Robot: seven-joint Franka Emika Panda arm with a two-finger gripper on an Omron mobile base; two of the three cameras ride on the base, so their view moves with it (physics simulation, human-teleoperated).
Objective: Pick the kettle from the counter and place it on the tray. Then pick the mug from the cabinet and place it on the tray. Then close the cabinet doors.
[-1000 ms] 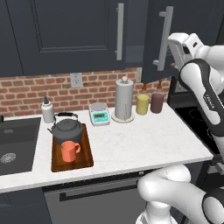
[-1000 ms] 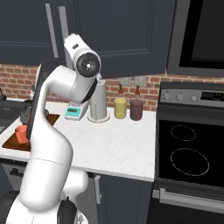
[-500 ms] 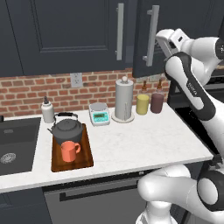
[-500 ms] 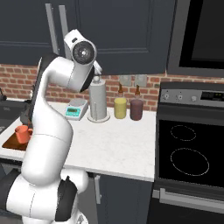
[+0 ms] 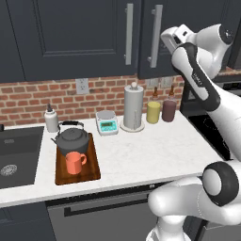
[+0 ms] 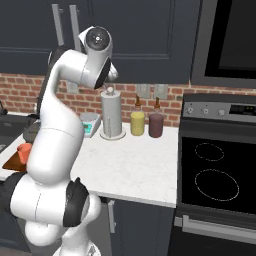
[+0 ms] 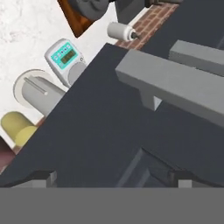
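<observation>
Holding one kettle, one mug: tray near table front edge. Left cabinet door shut, right one slightly ajar. Jaws' spread: cannot tell.

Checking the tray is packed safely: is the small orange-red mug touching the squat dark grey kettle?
Cannot tell. In the left base view the mug overlaps the kettle on the tray, showing no plain gap or contact.

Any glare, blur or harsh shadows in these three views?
Left base view: flat, even rendered light, only a soft shadow beside the tray; the silver bar handles show a plain sheen, no glare. Right base view: the arm is sharp, no motion blur. Hand view: rolled, close to the cabinet doors, edges slightly soft.
</observation>
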